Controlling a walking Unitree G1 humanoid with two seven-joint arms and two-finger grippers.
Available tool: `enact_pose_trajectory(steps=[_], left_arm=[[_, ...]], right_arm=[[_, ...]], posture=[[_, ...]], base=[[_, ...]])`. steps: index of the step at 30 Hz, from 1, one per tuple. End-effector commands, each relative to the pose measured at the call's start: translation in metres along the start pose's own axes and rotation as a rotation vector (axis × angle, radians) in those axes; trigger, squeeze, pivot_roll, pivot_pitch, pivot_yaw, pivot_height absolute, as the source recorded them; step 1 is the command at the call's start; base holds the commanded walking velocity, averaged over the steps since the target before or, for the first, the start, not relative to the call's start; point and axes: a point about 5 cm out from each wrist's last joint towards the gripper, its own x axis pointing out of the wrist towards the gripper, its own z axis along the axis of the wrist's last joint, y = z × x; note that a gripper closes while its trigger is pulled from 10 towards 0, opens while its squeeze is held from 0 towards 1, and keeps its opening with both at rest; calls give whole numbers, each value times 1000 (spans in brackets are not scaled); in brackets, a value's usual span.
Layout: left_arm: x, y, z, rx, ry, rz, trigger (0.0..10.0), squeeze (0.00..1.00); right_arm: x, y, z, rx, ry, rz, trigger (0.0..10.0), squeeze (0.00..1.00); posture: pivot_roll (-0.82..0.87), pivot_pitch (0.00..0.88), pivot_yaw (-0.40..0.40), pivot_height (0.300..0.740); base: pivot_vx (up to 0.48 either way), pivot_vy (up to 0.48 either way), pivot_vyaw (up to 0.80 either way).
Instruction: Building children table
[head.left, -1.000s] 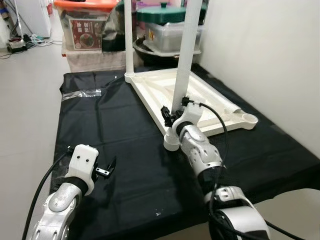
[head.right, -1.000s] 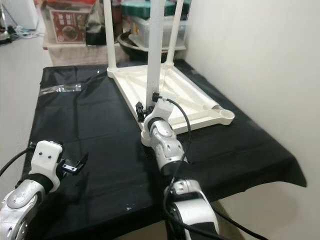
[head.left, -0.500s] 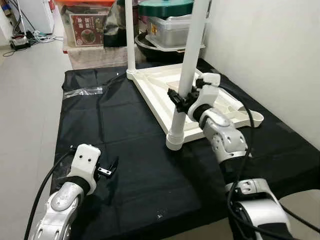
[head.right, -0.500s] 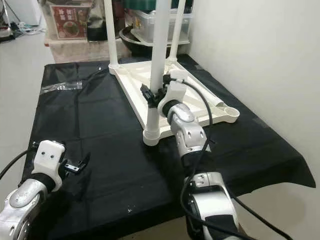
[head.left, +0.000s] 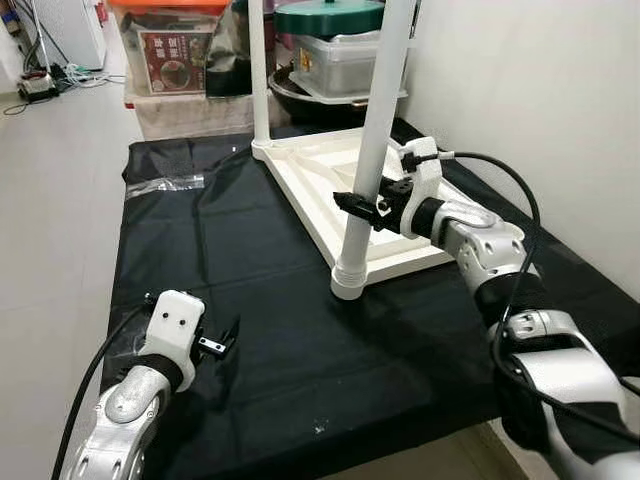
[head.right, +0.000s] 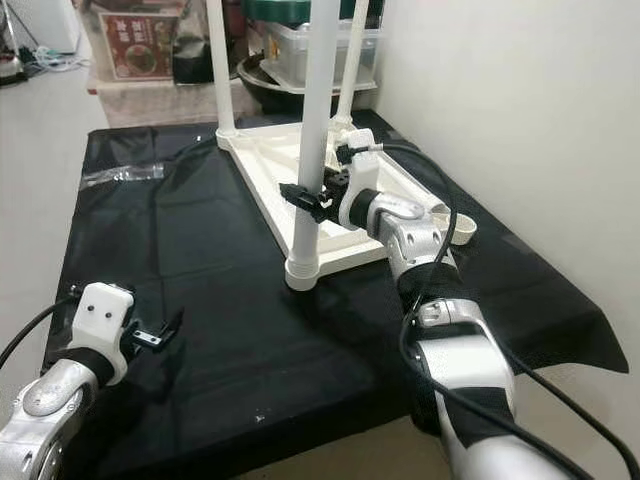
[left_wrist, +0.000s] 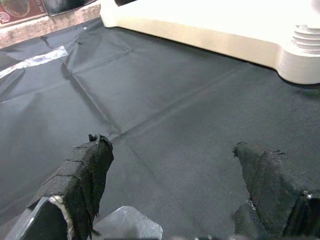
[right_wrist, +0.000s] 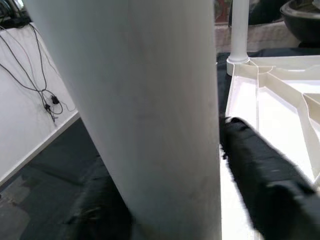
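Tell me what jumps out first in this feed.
The white tabletop lies upside down on the black cloth, legs pointing up. The right gripper is closed round the near leg, a little above its socket. The left gripper hovers open over the cloth, near its front edge.

You see two silver, segmented metal arms with rounded joint housings. Each white plastic wrist block carries a black cable looping back along the forearm. The left gripper (head.left: 222, 338) and right gripper (head.left: 352, 203) each have two long black fingers (left_wrist: 82, 172) with a rough, fabric-like covering, frayed at the edges.
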Motion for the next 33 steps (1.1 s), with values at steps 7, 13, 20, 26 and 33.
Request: enact_pose_trajectory(steps=[7, 13, 20, 26, 33], left_arm=[[0, -2, -2, -1, 3, -4, 10000, 0], [-2, -1, -3, 1, 5, 1, 10000, 0], [-2, 0, -1, 1, 3, 6, 10000, 0], [0, 2, 1, 6, -3, 10, 10000, 0], [0, 1, 0, 1, -2, 11, 10000, 0]], right_arm=[[-2, -7, -4, 46, -13, -28, 0, 0], [-9, -20, -31, 198, -9, -564, 0, 0], [-13, 10, -50, 271, 15, -776, 0, 0], [8, 57, -48, 338, -24, -683, 0, 0], [16, 59, -48, 349, 3, -607, 4627, 0]], posture=[[26, 0, -81, 740], [42, 0, -88, 740], [44, 0, -84, 740], [45, 0, -85, 740], [39, 0, -88, 740]], base=[[0, 0, 0], [0, 0, 0], [0, 0, 0], [0, 0, 0], [0, 0, 0]])
